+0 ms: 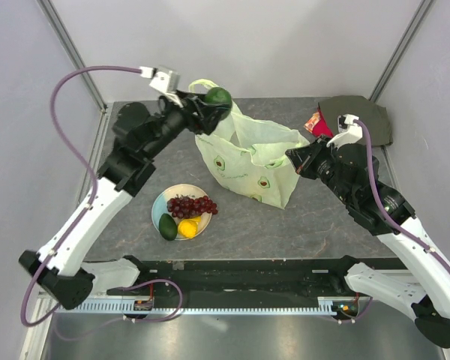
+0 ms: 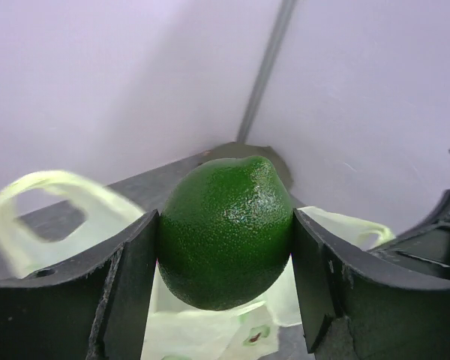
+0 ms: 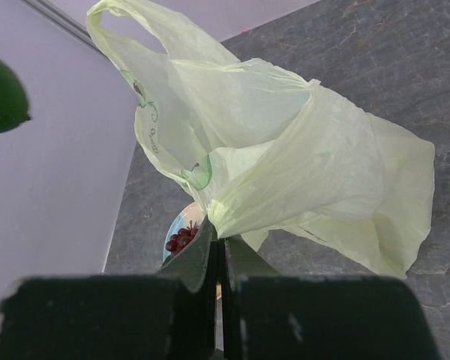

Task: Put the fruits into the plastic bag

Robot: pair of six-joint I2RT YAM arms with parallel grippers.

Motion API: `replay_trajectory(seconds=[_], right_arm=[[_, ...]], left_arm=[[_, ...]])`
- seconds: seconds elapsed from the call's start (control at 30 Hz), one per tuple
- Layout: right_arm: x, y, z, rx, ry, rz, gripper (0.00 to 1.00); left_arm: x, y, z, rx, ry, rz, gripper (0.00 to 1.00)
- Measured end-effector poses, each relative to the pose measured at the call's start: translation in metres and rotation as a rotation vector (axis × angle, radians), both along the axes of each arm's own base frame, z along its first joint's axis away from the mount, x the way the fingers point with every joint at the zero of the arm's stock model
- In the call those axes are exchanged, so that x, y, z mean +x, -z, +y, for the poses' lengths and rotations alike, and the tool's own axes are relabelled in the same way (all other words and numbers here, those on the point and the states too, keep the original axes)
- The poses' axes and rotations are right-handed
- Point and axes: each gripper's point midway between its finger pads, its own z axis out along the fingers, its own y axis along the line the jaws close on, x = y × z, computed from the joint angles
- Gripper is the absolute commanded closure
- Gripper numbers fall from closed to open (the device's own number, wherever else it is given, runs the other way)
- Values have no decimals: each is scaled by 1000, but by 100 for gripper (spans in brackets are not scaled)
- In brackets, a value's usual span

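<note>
My left gripper [image 1: 210,105] is shut on a green avocado [image 1: 219,97] and holds it in the air above the far left rim of the plastic bag [image 1: 251,161]. The avocado [image 2: 226,232] fills the gap between the fingers [image 2: 124,277] in the left wrist view, with the bag [image 2: 210,330] below. My right gripper [image 1: 294,159] is shut on the bag's right edge and holds it up; the bag [image 3: 285,157] shows in the right wrist view. On the plate [image 1: 162,201] lie a grape bunch [image 1: 192,205], a second avocado [image 1: 167,226] and a lemon [image 1: 188,227].
A dark cloth [image 1: 364,114] with a red part [image 1: 317,124] lies at the back right corner, behind my right arm. Grey walls and metal posts close in the table at the back and sides. The plate stands left of centre, near the front.
</note>
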Motion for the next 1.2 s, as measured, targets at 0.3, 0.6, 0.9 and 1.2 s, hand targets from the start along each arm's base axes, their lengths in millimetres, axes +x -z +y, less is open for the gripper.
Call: replay_trajectory(seconds=[0.3,0.6,0.9,1.2], right_arm=[[-4,-5,-4,11,3,-15,100],[-4,-5,-4,11,5,-16,100],[-3,-3,-4,7,9,-11,100],[-1,0,-3,1,8,-2,100]], left_arm=[[45,94,-60,143,7,185,38],[59,140,-58,238,-43,266,37],[49,195,-46,321,-62,354,37],[57,265,-61,417,-37,478,37]])
